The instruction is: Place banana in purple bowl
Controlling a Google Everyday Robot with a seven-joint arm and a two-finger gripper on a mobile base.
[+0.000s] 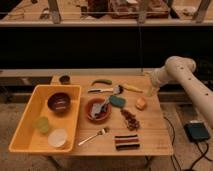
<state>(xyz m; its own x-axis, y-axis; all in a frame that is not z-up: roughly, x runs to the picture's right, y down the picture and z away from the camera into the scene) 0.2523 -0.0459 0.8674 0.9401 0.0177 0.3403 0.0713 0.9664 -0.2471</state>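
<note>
Banana [132,88] lies behind-right of terracotta dish [98,111], untouched. Your gripper [149,90] hangs farther right of dish, jaws wide, empty, probably staged for grasp. Purple bowl [59,102] sits left of dish, in yellow tray [22,125], open as target.

Terracotta dish [100,120]: mid-counter [152,142], grey utensil inside
Teal sponge [118,101]: just right of dish
Orange lump [141,103]: farther right of dish
Fork [94,136]: before dish, camera side
Yellow tray [22,127]: left of dish
Green vegetable [102,81]: behind dish
</note>
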